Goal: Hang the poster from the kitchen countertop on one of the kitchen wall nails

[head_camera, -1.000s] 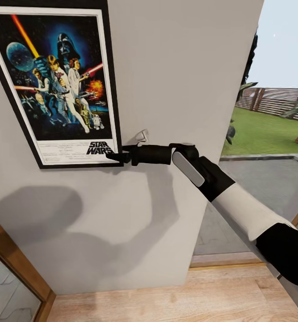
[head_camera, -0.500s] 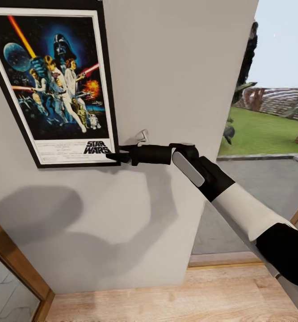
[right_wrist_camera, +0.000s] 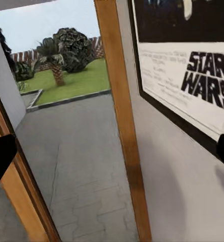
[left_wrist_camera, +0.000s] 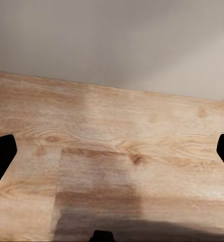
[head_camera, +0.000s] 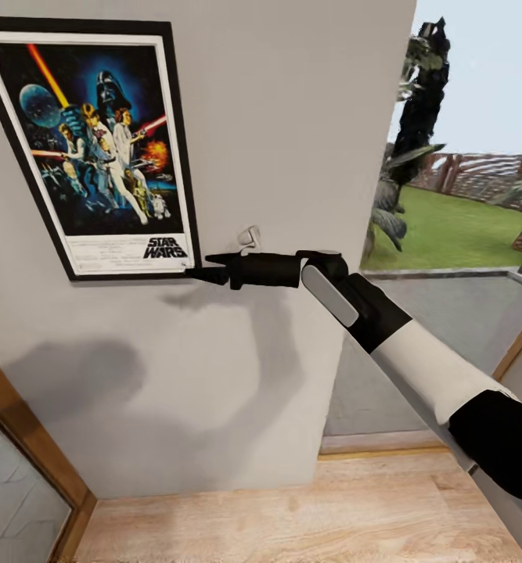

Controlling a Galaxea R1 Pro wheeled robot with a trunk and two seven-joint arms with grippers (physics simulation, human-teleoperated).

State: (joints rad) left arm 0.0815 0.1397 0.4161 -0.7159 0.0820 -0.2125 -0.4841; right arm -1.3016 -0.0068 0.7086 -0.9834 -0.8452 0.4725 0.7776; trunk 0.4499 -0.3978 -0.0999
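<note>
The Star Wars poster (head_camera: 96,148) hangs flat against the pale wall (head_camera: 292,117), slightly tilted, its black frame and white border in full view. My right gripper (head_camera: 202,274) reaches in from the right to the poster's lower right corner. In the right wrist view the poster (right_wrist_camera: 192,75) lies close beside one finger, and the right gripper (right_wrist_camera: 112,154) stands wide open with nothing between its fingers. The left gripper (left_wrist_camera: 112,154) is open too, pointing down at the wooden floor (left_wrist_camera: 117,151). The nail is hidden behind the poster. The kitchen countertop is out of view.
A wooden door frame (head_camera: 26,438) rises at the lower left of the wall. To the right the wall ends at an opening (head_camera: 448,313) onto grey paving, grass and trees. Wooden floor (head_camera: 292,516) lies below.
The whole head view has shifted, so the wall edge and poster sit further left and about as tilted as before. My right gripper now overlaps less of the poster's lower corner.
</note>
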